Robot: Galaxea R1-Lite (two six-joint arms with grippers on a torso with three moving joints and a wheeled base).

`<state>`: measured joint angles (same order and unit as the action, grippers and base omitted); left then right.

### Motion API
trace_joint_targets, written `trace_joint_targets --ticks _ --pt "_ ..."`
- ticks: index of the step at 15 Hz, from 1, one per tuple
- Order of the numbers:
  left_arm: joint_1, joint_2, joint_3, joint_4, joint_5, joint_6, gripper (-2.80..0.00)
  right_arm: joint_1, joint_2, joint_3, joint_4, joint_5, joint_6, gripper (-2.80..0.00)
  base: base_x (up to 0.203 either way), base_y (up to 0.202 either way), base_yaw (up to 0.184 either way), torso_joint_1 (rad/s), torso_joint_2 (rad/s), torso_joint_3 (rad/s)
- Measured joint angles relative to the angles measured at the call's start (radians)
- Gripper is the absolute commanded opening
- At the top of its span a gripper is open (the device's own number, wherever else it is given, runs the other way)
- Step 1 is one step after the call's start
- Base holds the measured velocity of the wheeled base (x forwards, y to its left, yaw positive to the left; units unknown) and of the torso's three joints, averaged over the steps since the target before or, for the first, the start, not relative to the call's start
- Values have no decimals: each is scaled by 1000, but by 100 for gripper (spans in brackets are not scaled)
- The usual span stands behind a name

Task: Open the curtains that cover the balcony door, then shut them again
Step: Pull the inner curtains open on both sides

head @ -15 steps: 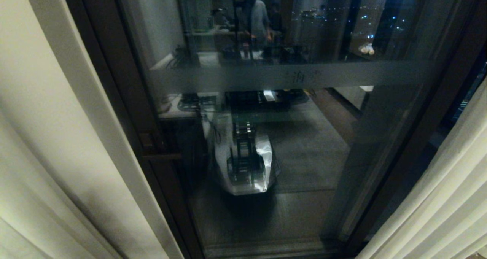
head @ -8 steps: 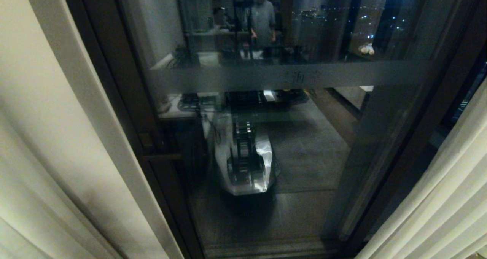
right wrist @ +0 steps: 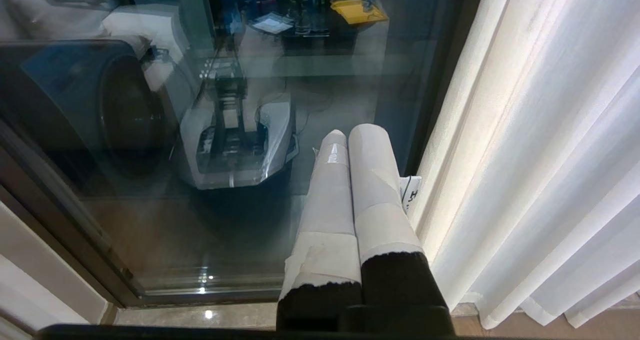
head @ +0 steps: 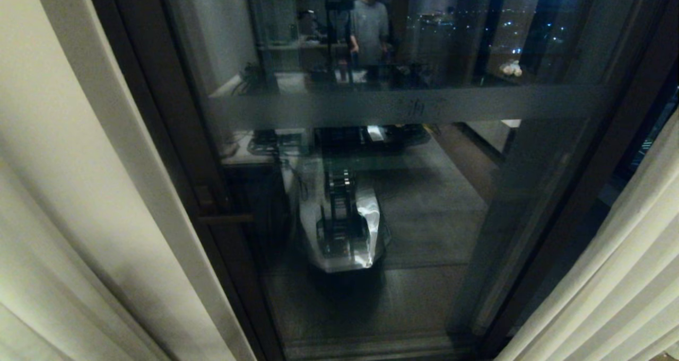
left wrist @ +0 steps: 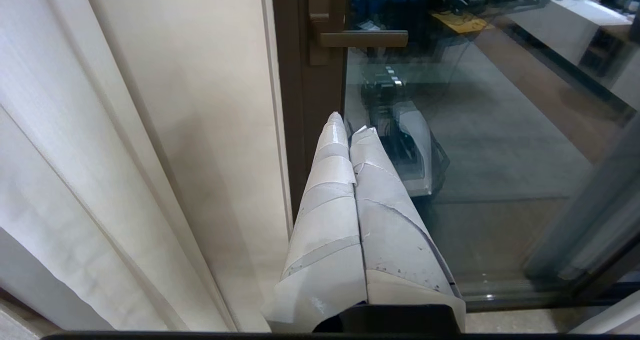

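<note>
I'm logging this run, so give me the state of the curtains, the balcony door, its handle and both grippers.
left curtain: drawn aside, glass uncovered
right curtain: drawn aside
balcony door: shut, glass reflecting the room
door handle: level, untouched
left gripper: shut, empty, beside the left curtain
right gripper: shut, empty, beside the right curtain

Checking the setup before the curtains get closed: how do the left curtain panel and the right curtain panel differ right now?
The left curtain panel hangs in broad, smooth folds; the right curtain panel shows many narrow pleats. In the head view the two fill about as much of the picture. Both are cream, drawn aside, leaving the balcony door uncovered.
</note>
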<state>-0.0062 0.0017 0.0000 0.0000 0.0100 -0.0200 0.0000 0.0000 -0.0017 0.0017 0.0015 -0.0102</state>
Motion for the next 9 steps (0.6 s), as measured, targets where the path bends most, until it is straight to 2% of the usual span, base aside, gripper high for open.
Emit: trace_joint_targets --ticks 4,9 --pt "0 0 0 0 0 4 -280 0 0 0 -1 0 0 -280 1 -17 3 -2 1 3" --pt "0 0 0 0 -1 5 -280 0 0 0 0 0 0 -280 0 -177 0 5 1 1"
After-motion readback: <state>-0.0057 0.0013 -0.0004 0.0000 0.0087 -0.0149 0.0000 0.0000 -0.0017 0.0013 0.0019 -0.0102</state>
